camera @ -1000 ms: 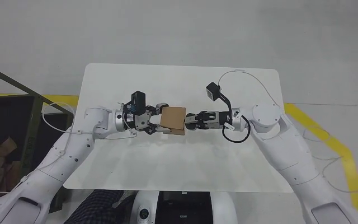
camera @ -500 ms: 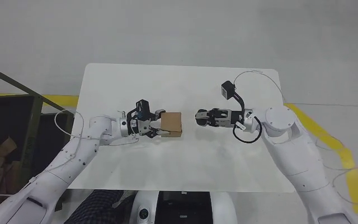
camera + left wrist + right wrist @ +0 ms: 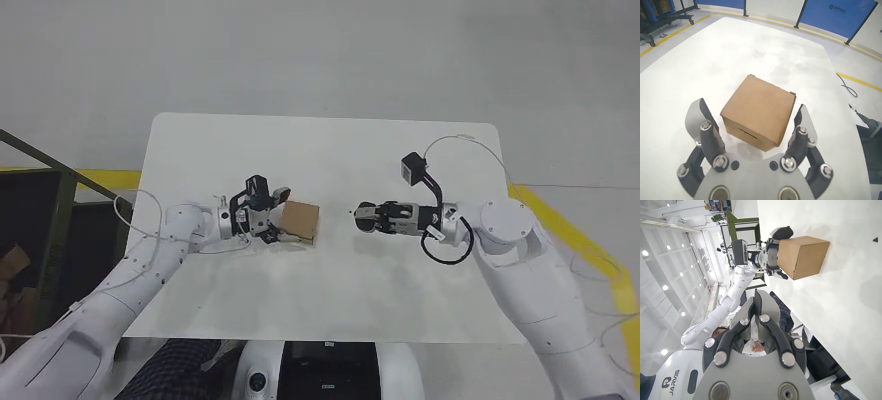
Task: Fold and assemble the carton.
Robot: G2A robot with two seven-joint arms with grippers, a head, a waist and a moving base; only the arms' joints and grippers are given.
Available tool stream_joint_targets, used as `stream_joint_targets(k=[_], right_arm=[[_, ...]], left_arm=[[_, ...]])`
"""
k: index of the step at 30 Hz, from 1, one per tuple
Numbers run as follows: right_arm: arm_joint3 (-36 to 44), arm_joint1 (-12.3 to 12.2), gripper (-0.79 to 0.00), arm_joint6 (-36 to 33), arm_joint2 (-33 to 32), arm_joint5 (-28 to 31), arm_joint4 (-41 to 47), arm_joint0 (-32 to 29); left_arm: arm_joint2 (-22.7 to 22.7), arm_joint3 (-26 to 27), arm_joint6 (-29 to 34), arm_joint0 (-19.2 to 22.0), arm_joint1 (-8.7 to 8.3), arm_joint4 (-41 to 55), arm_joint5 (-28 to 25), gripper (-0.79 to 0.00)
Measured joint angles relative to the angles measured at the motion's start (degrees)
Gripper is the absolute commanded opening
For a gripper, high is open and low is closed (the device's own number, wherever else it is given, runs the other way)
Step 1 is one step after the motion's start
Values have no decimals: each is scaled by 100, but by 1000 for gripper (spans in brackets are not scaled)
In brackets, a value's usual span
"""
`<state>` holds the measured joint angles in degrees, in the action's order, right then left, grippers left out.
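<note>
A small brown carton [image 3: 299, 221], folded into a closed box, rests on the white table [image 3: 320, 150] a little left of its middle. My left gripper [image 3: 273, 222] is open at the carton's left side, one finger on each flank of the box with a small gap on both. In the left wrist view the carton [image 3: 759, 109] sits between the fingertips of that gripper [image 3: 751, 105]. My right gripper [image 3: 359, 215] hovers to the right of the carton, apart from it and pointing at it. The right wrist view shows its fingers [image 3: 761, 300] pressed together, with the carton [image 3: 802, 256] farther off.
A dark green frame [image 3: 40, 200] holding cardboard scraps stands off the table's left edge. A white cable [image 3: 455, 145] loops above the right arm. The table's far half and right part are bare, save a tiny black speck [image 3: 875, 239].
The left gripper held the carton and the right one touched it a second ago. The right gripper has stayed shut and pulled back to the right; the left has set the carton down and opened.
</note>
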<state>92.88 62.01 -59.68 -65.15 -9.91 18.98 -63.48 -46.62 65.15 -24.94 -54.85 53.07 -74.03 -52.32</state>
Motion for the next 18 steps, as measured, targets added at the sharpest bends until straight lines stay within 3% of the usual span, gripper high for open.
stream_joint_targets(k=[9, 18], right_arm=[[-147, -31, -785, 293, -101, 252, -189, -102], [-510, -81, -785, 1033, -403, 1178, -820, -167]], left_arm=[[-834, 613, -443, -465, -271, 147, -170, 0], [-2056, 1252, -9, -1282, -600, 944, -352, 0]])
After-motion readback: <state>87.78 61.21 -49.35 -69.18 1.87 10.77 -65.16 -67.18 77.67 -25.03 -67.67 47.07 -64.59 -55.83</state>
